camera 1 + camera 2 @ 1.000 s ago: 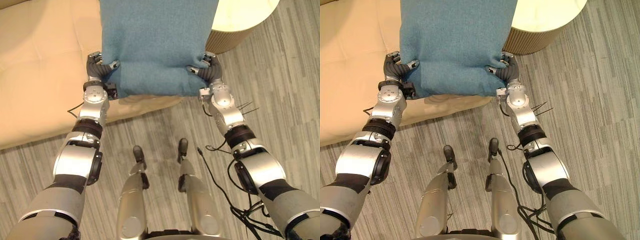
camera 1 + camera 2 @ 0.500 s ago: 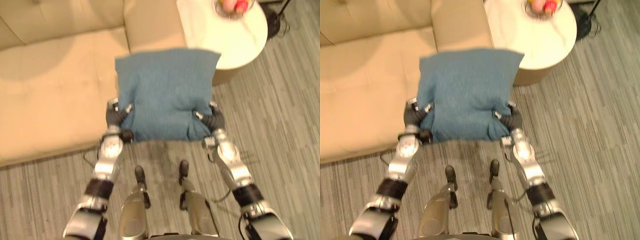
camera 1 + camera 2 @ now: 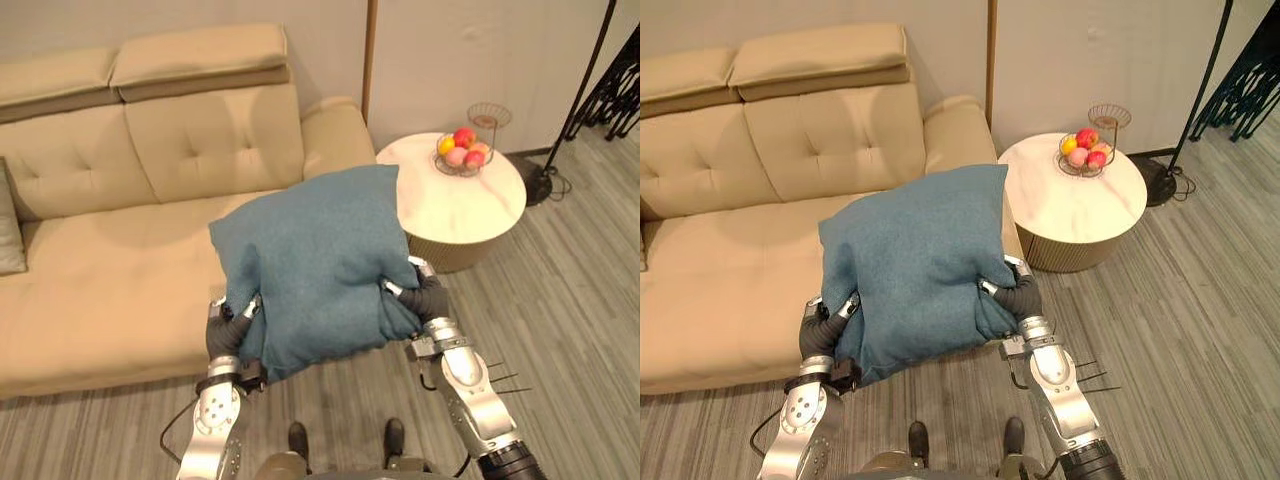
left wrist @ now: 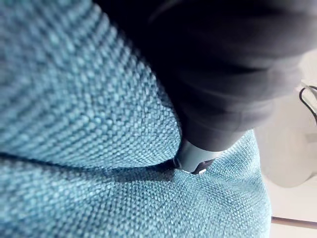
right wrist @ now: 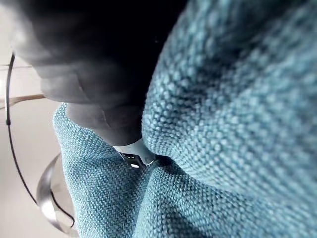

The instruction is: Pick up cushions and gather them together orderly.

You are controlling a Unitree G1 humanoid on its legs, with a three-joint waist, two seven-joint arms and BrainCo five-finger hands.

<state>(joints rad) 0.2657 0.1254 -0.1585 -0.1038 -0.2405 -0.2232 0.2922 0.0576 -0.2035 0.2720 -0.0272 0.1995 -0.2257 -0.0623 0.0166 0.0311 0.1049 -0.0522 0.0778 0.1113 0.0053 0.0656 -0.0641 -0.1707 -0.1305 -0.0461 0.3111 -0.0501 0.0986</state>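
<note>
A large blue woven cushion [image 3: 315, 265] hangs in front of me, held up between both hands over the front edge of the beige sofa [image 3: 120, 260]. My left hand [image 3: 228, 335] is curled into its lower left corner, and my right hand [image 3: 424, 297] pinches its lower right corner. In both wrist views the blue weave [image 4: 99, 148] [image 5: 223, 124] presses right against each hand. A second grey cushion [image 3: 10, 235] leans at the sofa's far left end.
A round white side table [image 3: 455, 195] stands right of the sofa and carries a wire fruit basket [image 3: 462, 150]. A dark floor-lamp pole [image 3: 580, 90] rises beyond it. Grey striped floor [image 3: 570, 330] stretches to the right.
The camera has tilted up, bringing the sofa back, the side table and the wall into sight. The cushion stays held in both hands and now shows lifted and slanted.
</note>
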